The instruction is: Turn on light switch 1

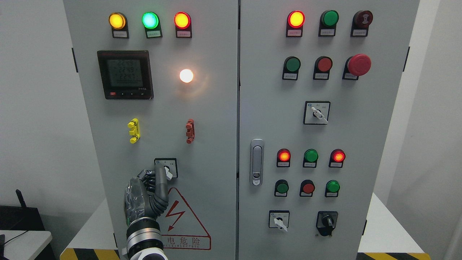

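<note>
While lamp [186,76] glows, left hand [153,182] at rotary switch [166,169], grey cabinet [216,144].

Left hand [149,187] raised upright from the lower left, its fingers [160,177] curled in

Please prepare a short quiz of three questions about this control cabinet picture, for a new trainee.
1. True or false: the white lamp right of the meter is lit.
2. Which hand reaches the rotary switch on the left door? A) left hand B) right hand
3. What colour is the big mushroom button on the right door?

Key: 1 true; 2 A; 3 red.
</note>
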You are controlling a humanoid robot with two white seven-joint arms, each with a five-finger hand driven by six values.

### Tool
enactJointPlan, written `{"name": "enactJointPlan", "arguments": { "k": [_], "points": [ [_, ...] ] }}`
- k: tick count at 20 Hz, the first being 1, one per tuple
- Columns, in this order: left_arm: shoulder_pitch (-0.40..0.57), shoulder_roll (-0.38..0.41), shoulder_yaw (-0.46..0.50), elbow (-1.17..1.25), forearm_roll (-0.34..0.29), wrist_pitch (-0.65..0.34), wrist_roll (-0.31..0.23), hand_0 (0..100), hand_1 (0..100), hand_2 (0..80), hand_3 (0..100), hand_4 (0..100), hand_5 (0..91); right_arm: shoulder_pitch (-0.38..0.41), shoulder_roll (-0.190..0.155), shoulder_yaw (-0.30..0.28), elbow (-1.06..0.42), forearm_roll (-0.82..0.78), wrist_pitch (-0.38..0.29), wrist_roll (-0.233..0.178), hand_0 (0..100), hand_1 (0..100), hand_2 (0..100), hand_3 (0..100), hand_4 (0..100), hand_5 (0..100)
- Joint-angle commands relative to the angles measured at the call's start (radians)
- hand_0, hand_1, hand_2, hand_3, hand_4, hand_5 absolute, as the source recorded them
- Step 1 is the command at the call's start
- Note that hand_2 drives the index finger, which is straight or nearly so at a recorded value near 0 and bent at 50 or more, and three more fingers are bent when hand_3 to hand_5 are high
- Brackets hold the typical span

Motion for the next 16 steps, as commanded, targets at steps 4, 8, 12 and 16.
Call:
{"name": "enactJointPlan", "arguments": {
  "k": [4,8,12,16],
  "points": [
    [0.004,0.000,0.004,-0.004,0.000,-0.001,-0.002,27,23,51.3,78,84,77.0,-0.001,-0.001,0.023,0.000,0.005,0.000,0.000,12,39,0,0,0,0],
    [0.008,0.000,0.004,-0.007,0.000,-0.002,0.000,21,26,51.0,78,83,76.8,-0.001,-0.001,0.023,0.000,0.005,0.000,0.000,12,39,0,0,0,0],
    [0.013,0.000,0.004,-0.013,0.000,-0.004,-0.002,14,30,50.9,78,83,76.7,-0.001,-0.001,0.023,0.000,0.005,0.000,0.000,12,39,0,0,0,0],
    [0.020,0.000,0.007,-0.018,-0.001,-0.005,-0.002,11,31,50.9,78,83,76.7,-0.001,0.001,0.023,0.000,0.005,0.000,0.000,12,39,0,0,0,0]
  ]
}}
